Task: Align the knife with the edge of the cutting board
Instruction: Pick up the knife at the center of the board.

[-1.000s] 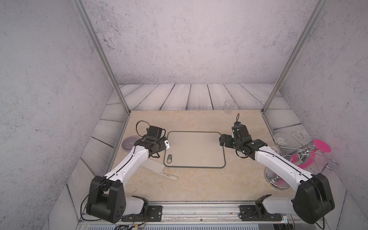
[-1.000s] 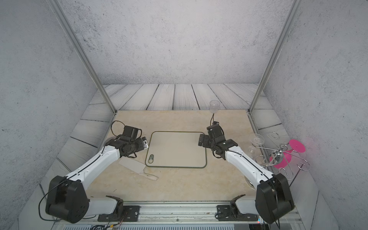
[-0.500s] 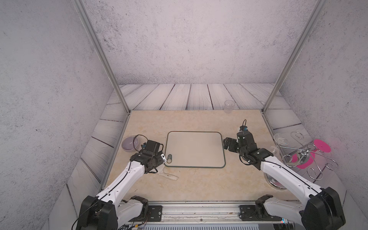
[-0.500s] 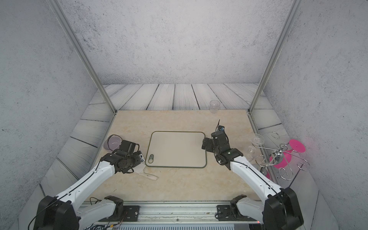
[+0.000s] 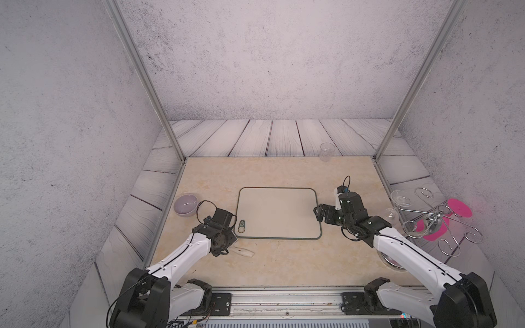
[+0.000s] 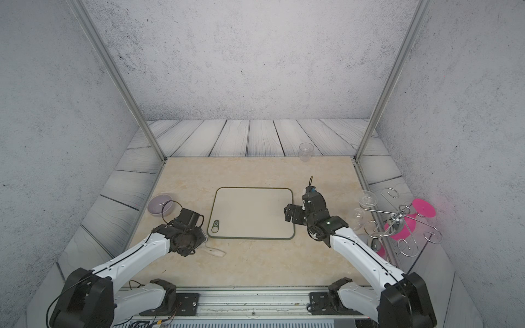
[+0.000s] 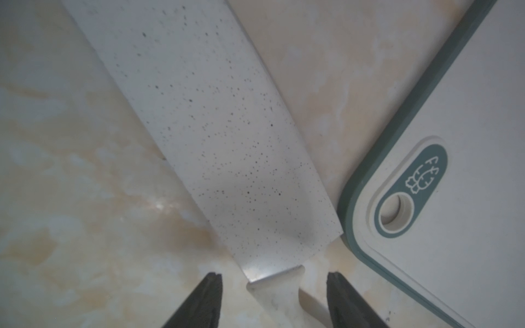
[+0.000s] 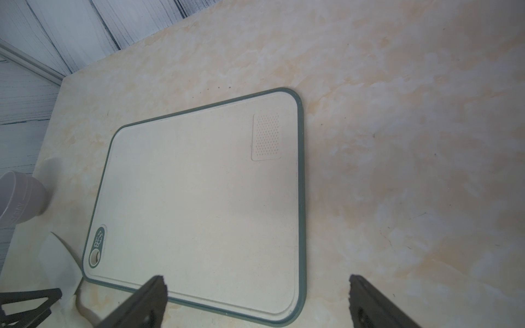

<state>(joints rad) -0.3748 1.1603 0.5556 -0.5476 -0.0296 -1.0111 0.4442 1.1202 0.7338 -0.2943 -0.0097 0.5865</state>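
Left claw point(image 7: 274, 279) lowered, broad speckled knife point(image 7: 213, 127)

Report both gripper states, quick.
Left gripper: open, straddling the knife handle, not gripping yet.
Right gripper: open, empty, by the board edge.

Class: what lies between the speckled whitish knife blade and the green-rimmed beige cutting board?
Bare marbled tabletop separates knife and cutting board, per the left wrist view.
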